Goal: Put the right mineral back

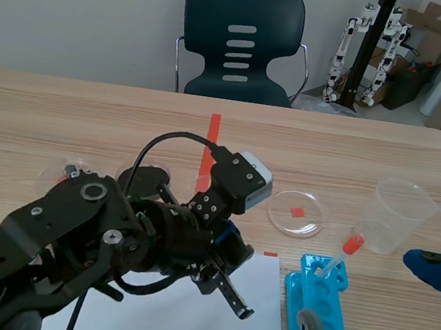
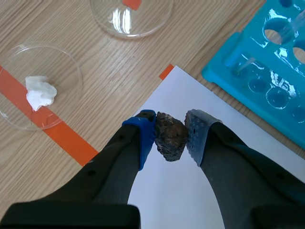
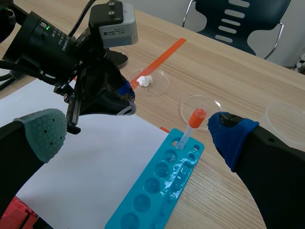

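Only the left wrist view shows the dark mineral (image 2: 170, 139) pinched in the left tool (image 2: 170, 132) above the white sheet (image 2: 177, 200). The right tool (image 3: 138, 133) gapes wide near that sheet.

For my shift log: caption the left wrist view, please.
Left gripper shut on a dark rough mineral lump above a white paper sheet.

Even, diffuse indoor light falls on the wooden table (image 1: 88, 114), bright throughout and without hard shadows. At the scene view's lower left the left arm (image 1: 47, 231) reads as a near-black mass with small highlights on its screws. The white paper (image 2: 209, 95) is close to overexposed, with only a faint shadow beneath the left gripper (image 2: 170, 133). Glare streaks the petri dish (image 2: 143, 28) and the blue rack (image 2: 224, 71). The clamped mineral (image 2: 170, 140) stays dark.
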Tool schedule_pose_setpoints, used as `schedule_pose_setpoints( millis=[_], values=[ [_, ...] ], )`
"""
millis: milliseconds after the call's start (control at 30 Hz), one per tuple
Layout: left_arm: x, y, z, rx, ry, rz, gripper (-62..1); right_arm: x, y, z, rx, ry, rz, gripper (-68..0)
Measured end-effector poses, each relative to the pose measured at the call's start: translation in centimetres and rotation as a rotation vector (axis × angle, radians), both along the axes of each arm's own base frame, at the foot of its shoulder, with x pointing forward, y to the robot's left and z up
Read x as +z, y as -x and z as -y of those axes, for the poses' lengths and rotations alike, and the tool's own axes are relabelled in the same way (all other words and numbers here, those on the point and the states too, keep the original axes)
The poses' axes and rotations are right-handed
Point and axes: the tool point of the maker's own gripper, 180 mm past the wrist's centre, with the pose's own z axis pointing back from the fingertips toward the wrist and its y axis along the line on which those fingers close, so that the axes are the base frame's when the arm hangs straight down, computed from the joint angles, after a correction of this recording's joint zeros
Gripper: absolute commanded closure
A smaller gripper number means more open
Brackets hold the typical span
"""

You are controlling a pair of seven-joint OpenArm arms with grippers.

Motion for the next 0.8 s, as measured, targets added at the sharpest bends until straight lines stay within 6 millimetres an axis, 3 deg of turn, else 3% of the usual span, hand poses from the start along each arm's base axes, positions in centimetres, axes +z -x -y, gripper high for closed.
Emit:
schedule_pose_setpoints(
  millis=[400, 800],
  values=[
    [-3.5, -0.7, 0.0, -0.003, -0.091, -0.056, -9.8, 0.0, 0.0, 0.0, 0.0, 0.0, 0.0, -62.3],
    [-3.4, 0.6, 2.3, -0.063, -0.069, -0.046, -9.8, 0.0, 0.0, 0.0, 0.0, 0.0, 0.0, -62.3]
  ],
)
